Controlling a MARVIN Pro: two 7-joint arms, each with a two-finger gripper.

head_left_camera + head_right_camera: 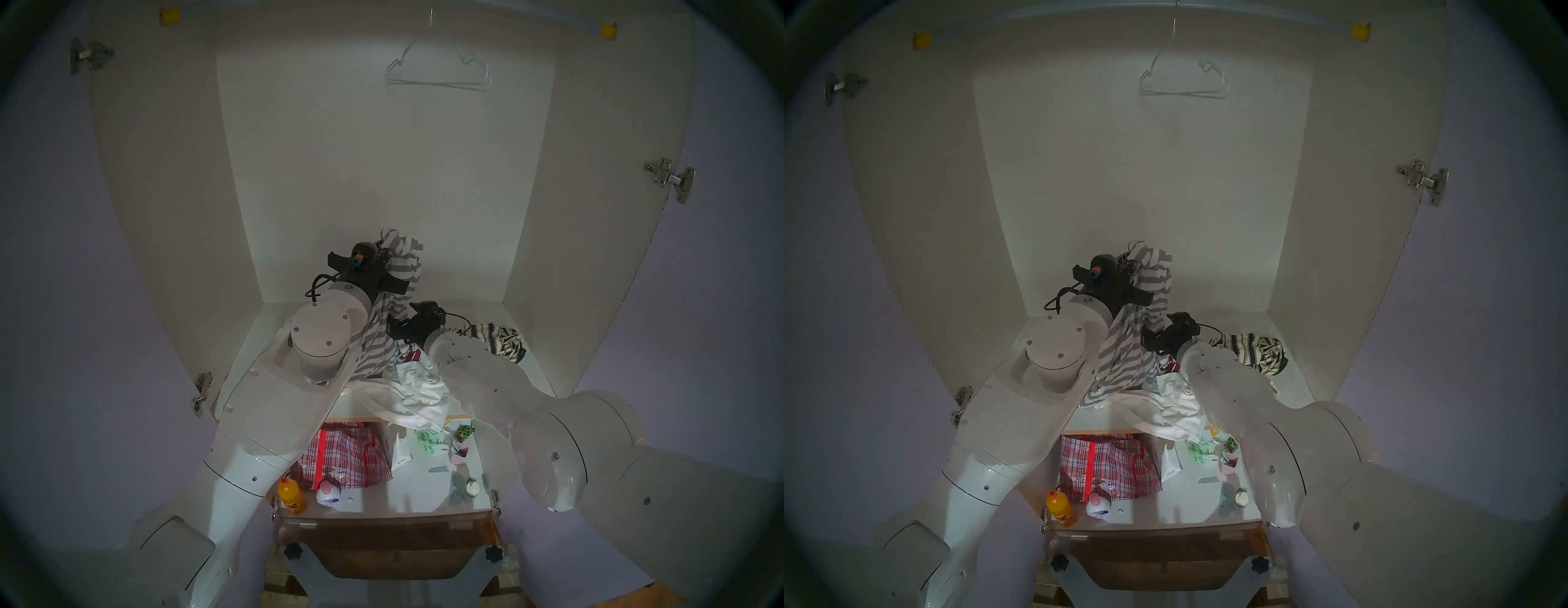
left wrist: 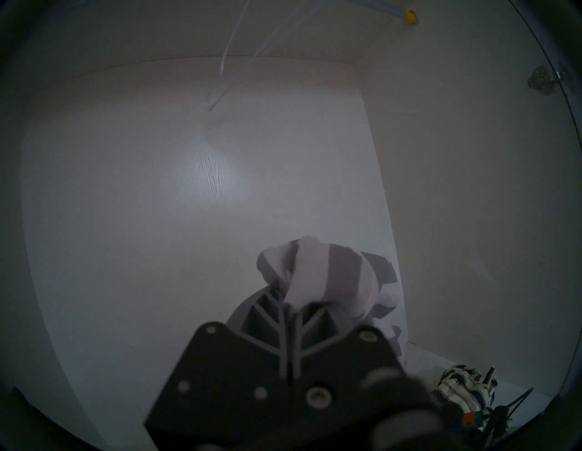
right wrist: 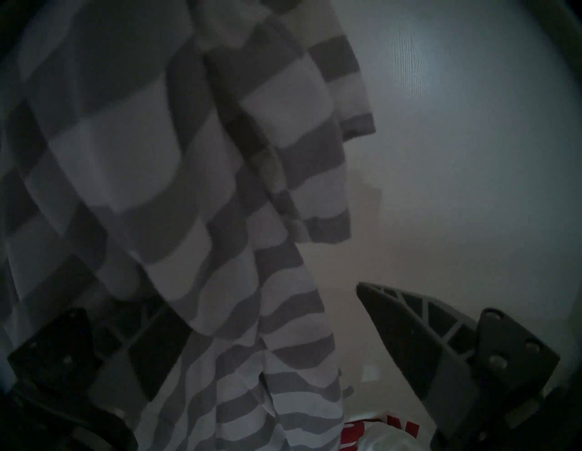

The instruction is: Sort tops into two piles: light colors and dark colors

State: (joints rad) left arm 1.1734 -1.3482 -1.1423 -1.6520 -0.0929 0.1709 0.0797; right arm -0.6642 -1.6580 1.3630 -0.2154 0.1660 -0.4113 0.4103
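grey striped top held up in the wardrobe, right gripper open beside it

head views: the left gripper is raised near the wardrobe's back wall, closed tight on a bunch of the grey striped top. the top hangs from it in a long drape down to the shelf, partly behind the left arm. the right gripper sits lower, just right of the hanging cloth; its jaws are hard to make out here. the white top lies crumpled at the shelf's front edge, a bit of red print showing near the right wrist, one flap spilling over the edge. the cream top with black stripes is heaped at the shelf's back right, apart from the white one. below the shelf lie a plaid bag, an orange bottle and small clutter. a wire hanger hangs from the rail above.

left wrist: the two fingers meet, pinching a knot of grey striped cloth that bulges above their tips. the cream top shows low at the right on the shelf.

right wrist: the jaws stand wide apart with nothing gripped. the grey striped top fills the left and middle, hanging across and in front of the left finger; the right finger is clear of it. the white top's red print peeks at the bottom edge.
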